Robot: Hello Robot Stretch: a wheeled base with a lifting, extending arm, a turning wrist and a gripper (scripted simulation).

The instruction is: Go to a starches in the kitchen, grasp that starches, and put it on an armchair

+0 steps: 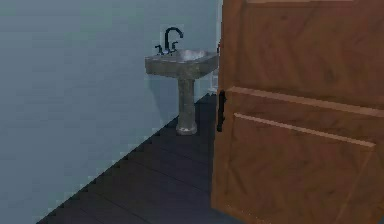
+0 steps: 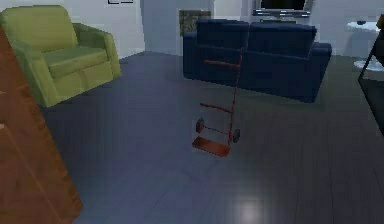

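Starches, by the task's word, wait in the kitchen; where exactly I cannot tell, for ahead stands a pedestal sink (image 1: 182,68) with a dark faucet (image 1: 170,40) against a pale wall, and a wooden door (image 1: 300,120) close at the forward view's right. I judge such food, a loaf or a potato perhaps, to be light, dry and not slippery; a loaf would be soft and would crush under a hard squeeze, a potato stiff and apt to roll; either is best taken across its narrow middle by the 2 fingers, low enough not to tip it. Of the arm's pose I cannot tell anything, nor of the gripper and whether its fingers stand wide, narrow or around something. The green armchair (image 2: 65,55), the goal, sits at the arm side view's upper left; a blue sofa (image 2: 255,55) stands well apart from it; a red hand truck (image 2: 212,125) stands on the dark floor between, nearer the sofa, and could block the approach.
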